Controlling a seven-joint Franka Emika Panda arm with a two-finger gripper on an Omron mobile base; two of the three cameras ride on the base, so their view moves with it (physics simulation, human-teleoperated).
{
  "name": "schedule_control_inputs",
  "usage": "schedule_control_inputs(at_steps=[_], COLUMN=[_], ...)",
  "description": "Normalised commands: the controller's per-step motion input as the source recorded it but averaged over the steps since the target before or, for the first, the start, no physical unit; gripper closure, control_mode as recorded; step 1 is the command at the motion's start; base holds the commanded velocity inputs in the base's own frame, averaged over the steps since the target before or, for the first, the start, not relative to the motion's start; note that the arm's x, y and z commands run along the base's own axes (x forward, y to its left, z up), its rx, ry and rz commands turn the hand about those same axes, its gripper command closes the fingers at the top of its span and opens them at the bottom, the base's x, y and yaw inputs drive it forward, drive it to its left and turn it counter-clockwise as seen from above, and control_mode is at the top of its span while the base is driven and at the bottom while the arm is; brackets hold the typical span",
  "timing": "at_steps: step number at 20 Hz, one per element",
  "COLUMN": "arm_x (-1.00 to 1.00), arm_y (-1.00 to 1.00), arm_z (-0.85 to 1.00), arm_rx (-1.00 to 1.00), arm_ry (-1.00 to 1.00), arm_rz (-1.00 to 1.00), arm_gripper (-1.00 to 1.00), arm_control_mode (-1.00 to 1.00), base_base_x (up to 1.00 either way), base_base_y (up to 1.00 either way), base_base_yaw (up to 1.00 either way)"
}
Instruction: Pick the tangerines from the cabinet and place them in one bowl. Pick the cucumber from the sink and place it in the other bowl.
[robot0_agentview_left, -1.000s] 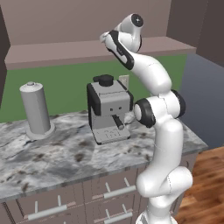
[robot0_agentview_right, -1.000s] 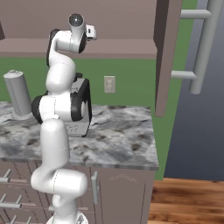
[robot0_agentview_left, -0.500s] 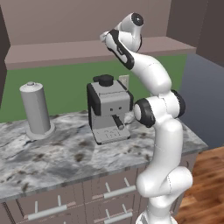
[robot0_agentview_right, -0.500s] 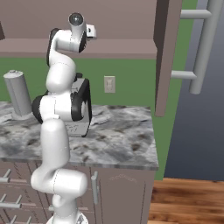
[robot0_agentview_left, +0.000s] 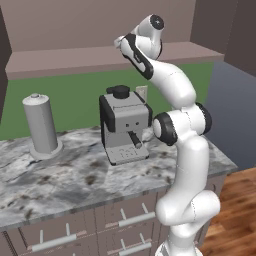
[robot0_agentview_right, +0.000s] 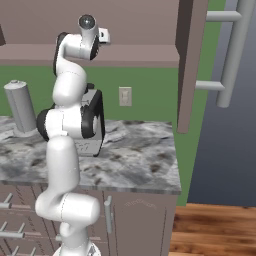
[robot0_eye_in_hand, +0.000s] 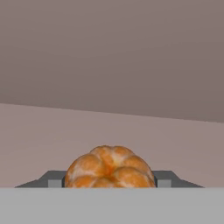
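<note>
**Tangerine between the gripper's fingers on the cabinet shelf**

Tangerine (robot0_eye_in_hand: 109, 167) fills the lower middle of your hand view: bright orange, round, with lobed segments meeting at a dimple in its centre and paler, slightly mottled patches on the skin. It rests on the flat mauve-brown shelf of the cabinet (robot0_eye_in_hand: 109, 127), with the plain back panel rising behind it.

Your gripper (robot0_eye_in_hand: 109, 179) has one dark grey fingertip showing on each side of the fruit, each right against its skin. The fingers look clenched on the tangerine, though you cannot see the contact itself because the fruit covers it.

From the left base view, your arm reaches up and back so the hand sits at the front edge of the cabinet shelf (robot0_agentview_left: 100, 57). The right base view shows the same raised hand beside the cabinet's tall side panel (robot0_agentview_right: 186, 65).

Below, on the marbled grey counter (robot0_agentview_left: 75, 180), a grey and black coffee machine (robot0_agentview_left: 125, 125) stands near the back edge, just behind your arm. A grey cylindrical canister (robot0_agentview_left: 41, 125) stands well apart from it toward the counter's left back corner. Drawer fronts with metal handles (robot0_agentview_left: 135, 218) run under the counter's front edge.
</note>
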Motion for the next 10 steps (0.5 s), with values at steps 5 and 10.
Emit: schedule_control_inputs(at_steps=[5,10], arm_x=[0.0,-0.17], arm_y=[0.0,0.0], arm_z=[0.0,0.05], arm_rx=[0.0,0.0], arm_ry=[0.0,-0.01], arm_rz=[0.0,0.0], arm_gripper=[1.0,1.0], arm_control_mode=[-1.0,-1.0], base_base_x=[0.0,0.0], base_base_y=[0.0,0.0], base_base_yaw=[0.0,0.0])
